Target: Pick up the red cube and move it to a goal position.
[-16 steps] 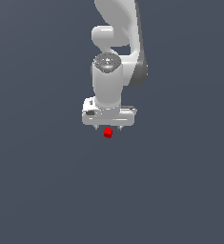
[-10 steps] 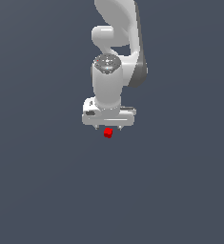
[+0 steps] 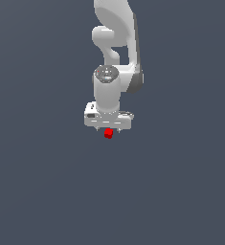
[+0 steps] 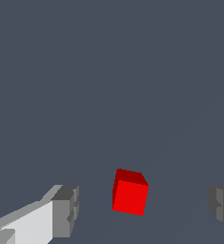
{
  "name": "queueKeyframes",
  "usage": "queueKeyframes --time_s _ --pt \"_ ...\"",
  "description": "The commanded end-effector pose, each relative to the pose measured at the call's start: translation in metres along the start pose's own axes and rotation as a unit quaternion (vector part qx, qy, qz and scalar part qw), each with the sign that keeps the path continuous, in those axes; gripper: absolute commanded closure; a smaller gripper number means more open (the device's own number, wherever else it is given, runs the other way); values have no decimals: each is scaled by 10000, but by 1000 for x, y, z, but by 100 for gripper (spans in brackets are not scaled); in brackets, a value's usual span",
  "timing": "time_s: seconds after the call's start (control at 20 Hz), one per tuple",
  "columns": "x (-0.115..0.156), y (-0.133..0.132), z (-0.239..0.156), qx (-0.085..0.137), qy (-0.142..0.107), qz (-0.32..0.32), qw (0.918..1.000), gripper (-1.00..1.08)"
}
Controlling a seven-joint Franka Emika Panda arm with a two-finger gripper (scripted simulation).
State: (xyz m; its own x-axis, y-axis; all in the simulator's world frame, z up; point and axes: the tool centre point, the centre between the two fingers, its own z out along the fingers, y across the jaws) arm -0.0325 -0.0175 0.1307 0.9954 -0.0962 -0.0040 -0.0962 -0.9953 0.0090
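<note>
Tool [image 4: 142,207] is spread wide and has nothing in it. Wrist view shows both grey pads [image 4: 66,209] well clear of the red cube [image 4: 129,193], open air on either side. The cube is between the fingers but not centred: it sits closer to one pad than the other.

In the exterior view the red cube [image 3: 108,134] shows just below the white tool [image 3: 108,128] body, at about 6 o'clock from it, peeking out under its lower edge. The surface under it is a plain dark grey tabletop [image 3: 47,191]; can't tell from that view whether the fingertips are down at cube height yet.

Handling, my read:
- Small rigid block, much narrower than the tool body, so likely light. No crush risk.
- Faces are flat and uniform, probably smooth, so grip relies on square pad contact, not texture.
- In the wrist view the cube looks yawed a bit against the finger line: a flat face faces the camera, but slightly tilted. Closing like this may twist it or pinch near corners.
- Best hold: two opposite vertical faces, mid-height, pads flat on them. Rotate the wrist to line up, or accept that it self-aligns as the pads close.
- The off-centre position means one pad touches first and nudges it sideways. Fine on a flat surface if closing is slow.
</note>
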Motion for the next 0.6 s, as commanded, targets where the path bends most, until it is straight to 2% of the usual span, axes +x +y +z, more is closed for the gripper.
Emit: queueKeyframes --time_s 0.0,0.55 --pt "-9 2 17 4 0 158 9999 -92" --pt "-44 6 90 28 13 833 9965 -92"
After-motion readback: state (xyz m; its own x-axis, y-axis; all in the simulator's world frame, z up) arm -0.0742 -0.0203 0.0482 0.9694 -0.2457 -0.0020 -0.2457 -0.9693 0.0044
